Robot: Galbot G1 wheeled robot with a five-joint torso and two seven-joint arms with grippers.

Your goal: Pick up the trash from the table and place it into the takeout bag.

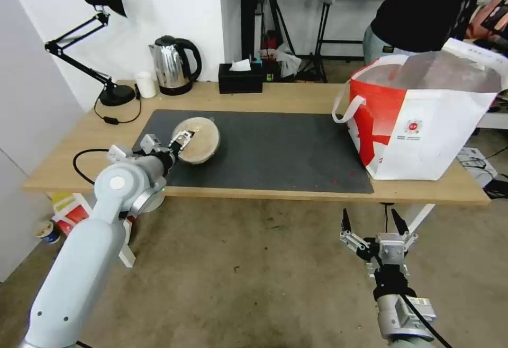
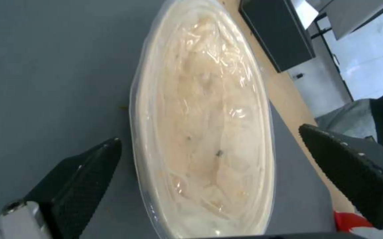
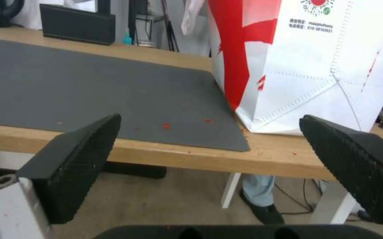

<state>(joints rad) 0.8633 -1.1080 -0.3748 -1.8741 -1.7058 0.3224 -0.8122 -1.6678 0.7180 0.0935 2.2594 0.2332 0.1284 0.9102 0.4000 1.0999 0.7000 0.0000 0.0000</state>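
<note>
Black textured fingers (image 3: 74, 166) of the right tool (image 1: 372, 221) stand spread wide apart with nothing between them; this tool hangs below the counter's front edge, over the floor, just short of the takeout bag (image 1: 423, 120). On the counter (image 1: 264, 192), the left tool (image 1: 182, 140) reaches over the near left part of the dark grey mat (image 1: 275, 152). Its fingers (image 2: 83, 176) are spread, straddling the rim of the tan bowl (image 1: 200, 139), which sits tilted on the mat; the left wrist view shows gaps between each finger and the bowl (image 2: 204, 126). The takeout bag stands upright at the right end of the counter, mouth open, its near corner touching the mat's right edge. Farther back, a black tissue box (image 1: 241, 78) rests along the rear edge.
</note>
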